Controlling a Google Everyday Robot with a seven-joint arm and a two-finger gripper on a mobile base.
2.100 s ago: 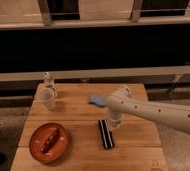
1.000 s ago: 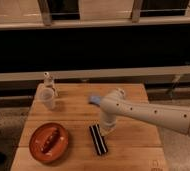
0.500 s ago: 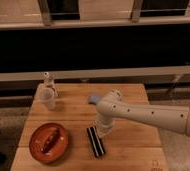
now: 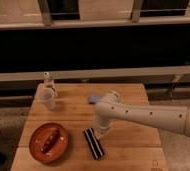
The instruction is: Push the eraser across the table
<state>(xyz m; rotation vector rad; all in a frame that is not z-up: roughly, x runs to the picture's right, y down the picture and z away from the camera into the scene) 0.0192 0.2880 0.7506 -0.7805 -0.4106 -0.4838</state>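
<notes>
Camera view: the jaws [image 4: 101, 133] sit low at frame centre, at the upper end of the long black striped rectangular eraser [image 4: 93, 143]; I cannot tell their opening. The push looks under way; next calls for steady leftward pressure. The eraser's long axis runs upper-left to lower-right on the light-brown slatted wooden bench [image 4: 133, 145].

dining spot | slatted wooden table [image 4: 128, 97] | end effector [image 4: 102, 133] above

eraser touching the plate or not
Apart: the camera view shows bare table between eraser and plate. End effector sits at the eraser's far end.
</notes>
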